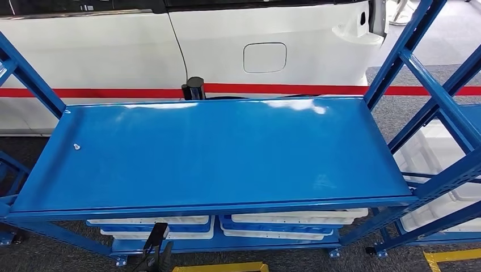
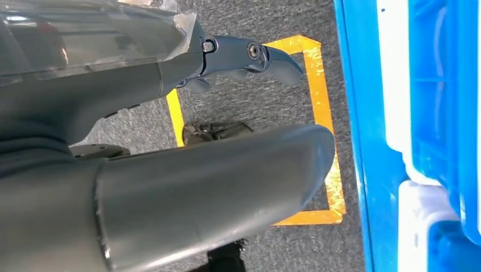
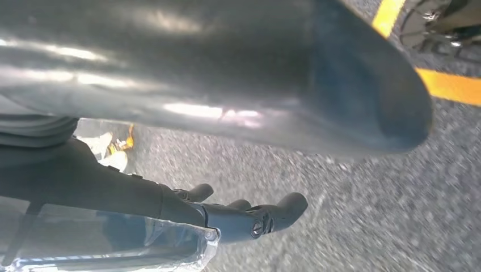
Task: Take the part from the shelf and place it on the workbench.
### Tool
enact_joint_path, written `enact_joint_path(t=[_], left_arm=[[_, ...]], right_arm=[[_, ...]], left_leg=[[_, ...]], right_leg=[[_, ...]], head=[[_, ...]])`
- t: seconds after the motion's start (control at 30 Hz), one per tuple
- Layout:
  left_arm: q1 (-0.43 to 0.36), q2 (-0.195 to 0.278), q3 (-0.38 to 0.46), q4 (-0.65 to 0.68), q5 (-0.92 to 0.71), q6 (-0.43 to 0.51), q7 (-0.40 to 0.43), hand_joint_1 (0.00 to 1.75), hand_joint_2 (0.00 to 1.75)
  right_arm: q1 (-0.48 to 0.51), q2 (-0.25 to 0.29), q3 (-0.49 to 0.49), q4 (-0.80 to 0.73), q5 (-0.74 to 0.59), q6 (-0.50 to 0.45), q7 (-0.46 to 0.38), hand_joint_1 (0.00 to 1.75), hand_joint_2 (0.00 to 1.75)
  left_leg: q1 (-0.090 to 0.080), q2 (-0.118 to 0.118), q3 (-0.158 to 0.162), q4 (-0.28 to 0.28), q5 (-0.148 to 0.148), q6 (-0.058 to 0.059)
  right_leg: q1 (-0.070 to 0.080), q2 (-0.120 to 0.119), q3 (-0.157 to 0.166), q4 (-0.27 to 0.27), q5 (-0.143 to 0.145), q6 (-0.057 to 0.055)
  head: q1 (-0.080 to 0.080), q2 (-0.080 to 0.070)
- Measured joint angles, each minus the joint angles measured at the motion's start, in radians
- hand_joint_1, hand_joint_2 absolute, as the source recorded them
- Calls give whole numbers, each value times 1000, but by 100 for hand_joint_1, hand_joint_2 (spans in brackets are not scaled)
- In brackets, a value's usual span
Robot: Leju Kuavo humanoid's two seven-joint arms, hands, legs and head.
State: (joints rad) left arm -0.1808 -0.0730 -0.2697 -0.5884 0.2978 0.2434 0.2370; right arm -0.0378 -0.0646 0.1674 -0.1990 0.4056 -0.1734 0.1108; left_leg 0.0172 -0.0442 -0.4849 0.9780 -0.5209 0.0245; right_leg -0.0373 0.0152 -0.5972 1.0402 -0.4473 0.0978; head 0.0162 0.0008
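I see the big blue shelf (image 1: 215, 153) top bare out to its raised edges, with one tiny white part (image 1: 76, 147) at 9 o'clock near the left rim. My left hand (image 2: 170, 141) and right hand (image 3: 227, 113) hang over grey floor (image 3: 351, 204), fingers apart, holding nothing.

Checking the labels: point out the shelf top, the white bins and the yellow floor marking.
shelf top (image 1: 215, 153), head view, middle of the bare blue surface.
white bins (image 1: 295, 217), head view, rim of the right one.
yellow floor marking (image 2: 320, 85), left wrist view, its long side.
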Motion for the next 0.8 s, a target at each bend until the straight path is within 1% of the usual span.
enact_joint_path(t=[0.03,0.07,0.1,0.13,0.17,0.2,0.23,0.27,0.3,0.33,0.37,0.4,0.43,0.47,0.5,0.53,0.57,0.6,0.7,0.73,0.8], left_arm=[[0,1,0,0,2,0,0,0,0],[0,2,0,0,5,0,-1,0,0],[0,2,0,0,8,0,-1,0,0],[0,3,-1,-1,9,0,-2,0,0],[0,4,-1,-1,11,0,-2,0,0],[-1,4,-1,-1,12,0,-2,0,0],[-2,5,-1,-1,13,0,-2,0,0],[-2,5,-1,-1,13,0,-2,0,0],[-1,5,-1,-1,14,0,-2,0,0],[1,6,-2,-1,14,0,-2,0,0],[3,6,-2,-1,14,0,-2,0,0],[5,7,-2,-1,15,0,-2,0,0],[5,8,-2,-1,15,0,-2,0,0],[4,9,-2,-1,15,0,-2,0,0],[2,10,-2,-1,15,1,-2,0,0],[0,10,-2,-1,16,1,-2,0,0],[-2,11,-2,-1,17,1,-2,0,0],[-2,11,-2,-1,18,1,-3,0,0],[-2,12,-2,-1,23,4,-3,0,0],[-1,13,-2,-1,25,6,-4,0,0],[-1,13,-2,-1,26,9,-4,0,0]], right_arm=[[-1,0,0,0,2,0,0,0,0],[-2,0,0,0,3,1,1,0,0],[-4,0,0,0,5,1,2,0,0],[-4,0,0,0,6,1,2,0,0],[-4,0,0,0,7,1,3,0,0],[-4,0,0,0,7,1,3,0,0],[-4,0,0,0,7,1,4,0,0],[-4,-1,0,0,7,1,4,0,0],[-4,-1,0,0,7,1,4,0,0],[-3,-1,0,0,7,1,4,0,0],[-3,-2,0,0,7,1,4,0,0],[-4,-2,0,0,7,1,4,0,0],[-4,-1,0,0,7,1,4,0,0],[-4,0,0,0,7,1,4,0,0],[-5,1,0,0,8,1,4,0,0],[-5,1,0,0,8,1,4,0,0],[-5,2,0,0,9,1,4,0,0],[-5,2,0,0,9,1,4,0,0],[-6,1,0,0,9,0,2,0,0],[-7,1,0,0,9,0,1,0,0],[-8,1,0,0,8,-2,1,0,0]], left_leg=[[-1,-4,-3,3,-4,-7],[-2,-7,-6,3,-6,-12],[0,-10,-5,2,-8,-16],[2,-9,-4,3,-11,-20],[4,-1,-9,16,-20,-23],[4,10,-23,47,-37,-27],[5,23,-51,103,-63,-29],[4,33,-91,172,-92,-30],[4,37,-134,242,-116,-30],[4,39,-171,293,-126,-29],[3,40,-189,306,-113,-26],[2,42,-188,282,-81,-20],[-1,47,-169,226,-37,-12],[-5,62,-142,159,3,-1],[-11,76,-118,101,29,6],[-16,87,-103,65,41,11],[-21,93,-97,48,43,12],[-23,88,-93,42,45,8],[-23,77,-83,32,54,-4],[-24,76,-83,31,53,-4],[-26,75,-83,31,52,-2]], right_leg=[[1,5,13,-24,2,-6],[4,7,15,-24,-5,-17],[5,3,15,-24,-6,-28],[4,-1,16,-24,-8,-37],[4,-6,19,-24,-11,-46],[3,-11,22,-25,-13,-54],[4,-17,25,-26,-16,-62],[7,-22,27,-26,-19,-68],[11,-28,28,-26,-22,-73],[15,-34,31,-26,-25,-76],[18,-40,34,-26,-27,-80],[21,-46,39,-26,-30,-83],[24,-51,44,-26,-33,-85],[26,-56,49,-26,-36,-85],[31,-60,53,-26,-40,-83],[34,-65,54,-25,-43,-79],[36,-70,56,-26,-45,-75],[39,-76,55,-27,-48,-73],[39,-85,57,-35,-50,-82],[38,-86,58,-38,-49,-84],[37,-86,61,-41,-49,-83]], head=[[1,0],[1,0],[-1,0],[-3,0],[-5,0],[-7,0],[-9,0],[-11,0],[-12,0],[-12,0],[-13,0],[-13,0],[-13,0],[-14,0],[-14,0],[-13,0],[-13,0],[-13,0],[-10,0],[-9,0],[-9,0]])
